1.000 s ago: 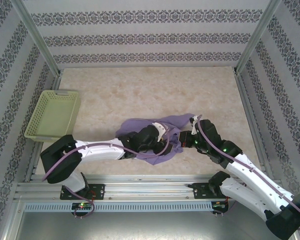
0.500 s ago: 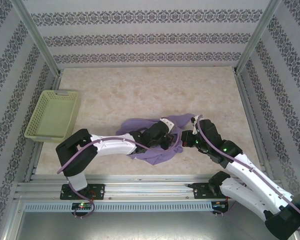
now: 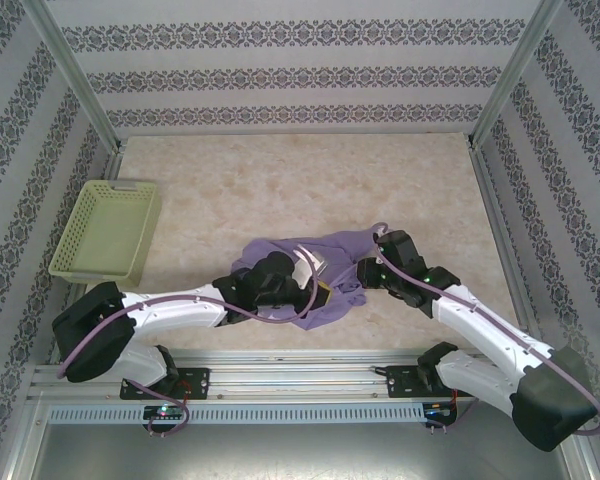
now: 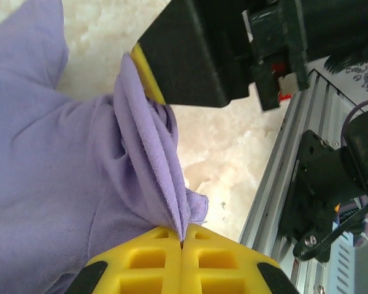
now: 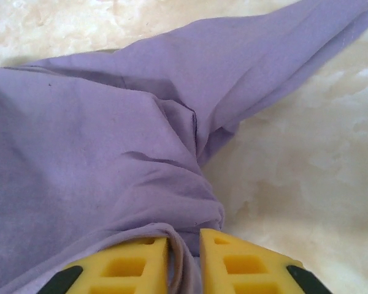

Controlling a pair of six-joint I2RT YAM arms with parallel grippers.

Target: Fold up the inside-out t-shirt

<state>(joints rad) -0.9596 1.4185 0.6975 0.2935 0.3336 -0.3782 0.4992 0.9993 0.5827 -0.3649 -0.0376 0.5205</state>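
the shirt (image 3: 345,245) lies crumpled on the table (image 3: 280,170) near its front edge, between the arms. the left gripper (image 4: 183,240) is pressed together on a thin ridge of cloth close to an edge. the right gripper (image 5: 184,242) pinches a gathered fold. my worry: the left's small bite could slip out under a pull, and either pinch may hold several layers, so the shirt would not open flat. its long axis runs roughly left to right; collar and hem cannot be told apart.
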